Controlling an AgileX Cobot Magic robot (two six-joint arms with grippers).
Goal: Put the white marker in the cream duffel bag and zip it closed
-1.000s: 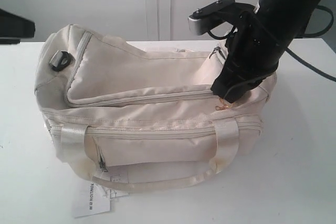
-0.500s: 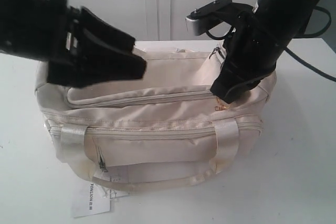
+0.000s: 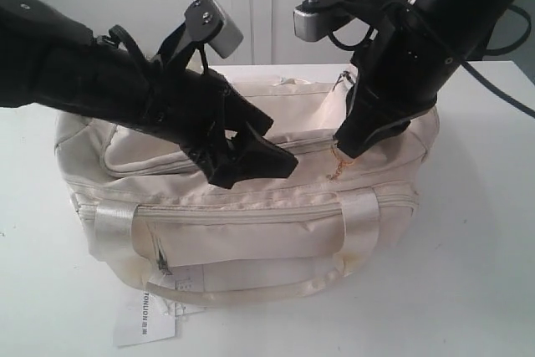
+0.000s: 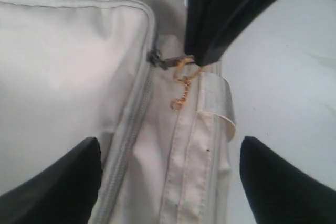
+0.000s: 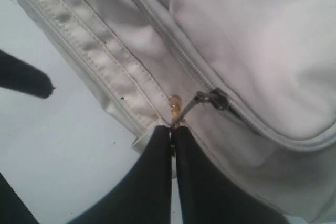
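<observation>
Cream fabric fills most of what you see: the bag (image 3: 251,223) sits upright on the white desk (image 3: 468,273), long side facing the outside camera, one handle (image 3: 251,290) drooping down that side with a paper tag (image 3: 144,317) at the bag's foot. The marker shows in none of the views, so you cannot confirm where it is. The likeliest reading is that it is already inside the bag, but treat that as a guess. The top zip looks drawn together along every stretch the wrist cameras show, and its slider (image 4: 157,59) sits at a corner of the top panel, at the end of the bag where your right arm works. By that evidence the job is in its closing step, with perhaps only the last bit of zip left to run, and then letting go. Your right tool (image 5: 171,129) is pinched fully together on the slider's dark metal pull tab, with the tab running from the slider to the tips. Your left tool (image 4: 169,142) is spread as wide as it goes, hovers over the top of the bag just short of the slider, and holds and touches nothing.
</observation>
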